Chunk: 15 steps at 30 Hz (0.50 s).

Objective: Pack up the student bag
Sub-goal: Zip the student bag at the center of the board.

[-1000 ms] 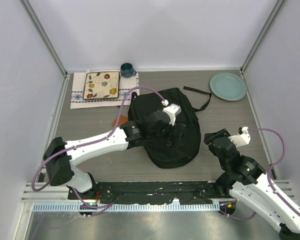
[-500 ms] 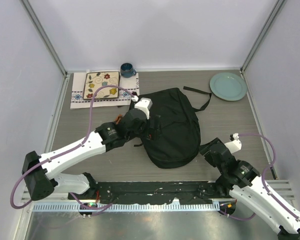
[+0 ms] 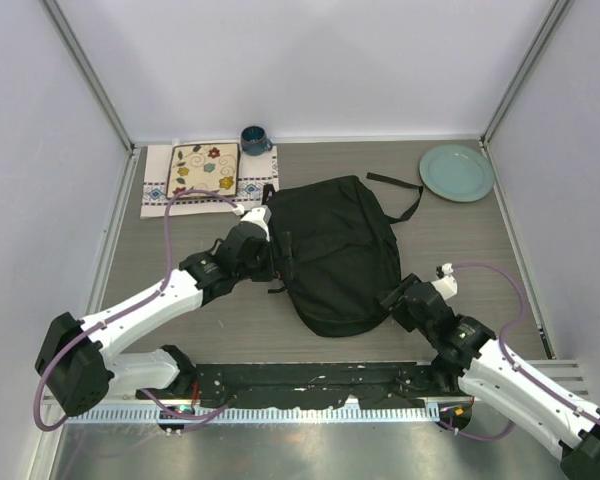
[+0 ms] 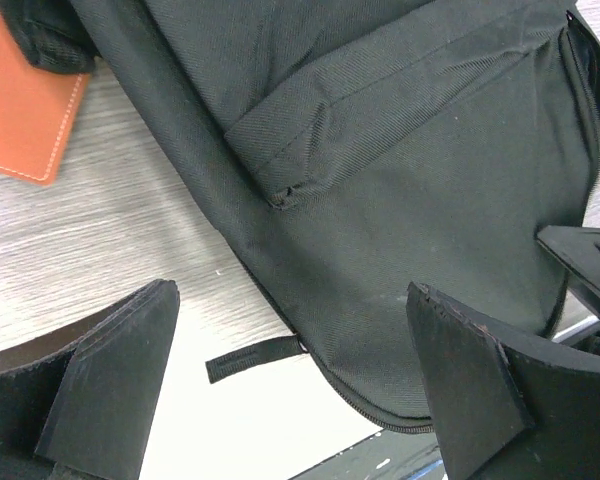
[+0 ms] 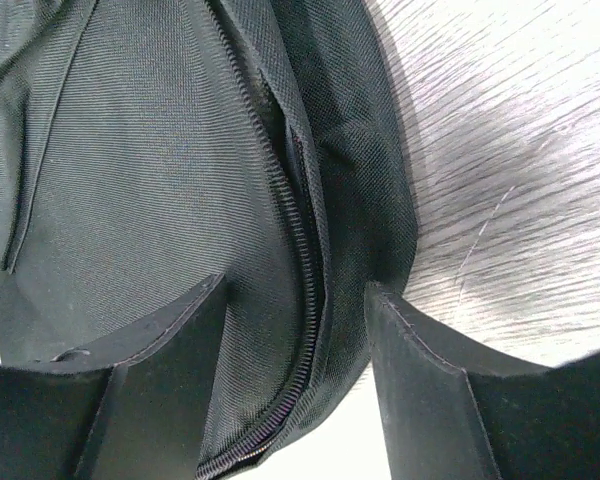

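- The large black soft fabric backpack (image 3: 335,250) lies flat mid-bench (image 3: 460,250). Its rounded end points to 6 o'clock and its straps trail towards 1 o'clock.
- The left tool (image 4: 290,295) hovers at the bag's 9 o'clock edge with its fingers spread wide and nothing between them. A flat orange stitched wallet (image 4: 15,110) peeks from under the bag there.
- The right tool (image 5: 298,290) sits at the 4 o'clock edge. Its fingers stand apart astride the rim beside the black zip (image 5: 305,200), and I judge they are not pinching it.
- The step in hand is probably opening the bag, and the zip looks open along the stretch in view.
- To do it well, find the zip pull first, as none shows here, rather than grabbing loose fabric.
- Pin the panel with the left tool so the soft cloth stays taut while the right draws along the zip line.
- Keep the fingers low and clear of the strap tab (image 4: 252,357).
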Available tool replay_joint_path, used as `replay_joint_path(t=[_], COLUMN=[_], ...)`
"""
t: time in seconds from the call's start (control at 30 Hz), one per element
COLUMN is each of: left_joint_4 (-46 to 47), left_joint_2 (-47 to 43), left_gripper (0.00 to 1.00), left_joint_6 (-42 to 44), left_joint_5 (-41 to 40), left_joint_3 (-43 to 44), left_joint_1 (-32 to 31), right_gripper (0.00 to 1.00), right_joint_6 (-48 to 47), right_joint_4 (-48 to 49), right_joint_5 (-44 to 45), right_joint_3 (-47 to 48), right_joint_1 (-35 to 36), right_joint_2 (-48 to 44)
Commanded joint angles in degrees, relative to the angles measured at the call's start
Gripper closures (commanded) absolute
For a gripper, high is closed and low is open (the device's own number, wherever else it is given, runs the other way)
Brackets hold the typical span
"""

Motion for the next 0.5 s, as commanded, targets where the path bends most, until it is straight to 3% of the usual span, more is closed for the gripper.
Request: replay_joint_path(t=[0.0, 0.1, 0.13, 0.2, 0.33, 0.47], left_joint_4=[7.98, 9.12, 9.21, 9.65, 10.53, 10.62], left_joint_2=[0.93, 1.55, 1.73, 1.82, 1.99, 2.26], left_gripper=[0.0, 0.0, 0.0, 0.0, 0.0, 0.0], left_joint_6=[-2.33, -2.95, -3.04, -3.04, -3.48, -4.35], left_joint_5=[4.82, 6.14, 6.41, 6.67, 6.94, 6.94], left_joint_3=[-1.69, -2.04, -2.13, -2.22, -3.1, -4.06], left_joint_1=[0.96, 1.49, 1.49, 1.58, 1.58, 1.58], right_gripper=[0.44, 0.66, 0.77, 0.86, 0.96, 1.0], right_joint_6=[0.13, -1.27, -1.71, -3.12, -5.49, -8.74], right_joint_4=[10.13, 11.02, 11.02, 11.28, 12.42, 12.86], right_joint_5=[0.21, 3.19, 4.08, 5.57, 9.52, 12.42], right_joint_3=[-0.81, 0.5, 0.85, 1.82, 2.52, 3.58], right_joint_1=[-0.07, -0.07, -0.15, -0.15, -0.24, -0.68], right_joint_2=[3.8, 4.77, 4.69, 4.42, 4.68, 6.18])
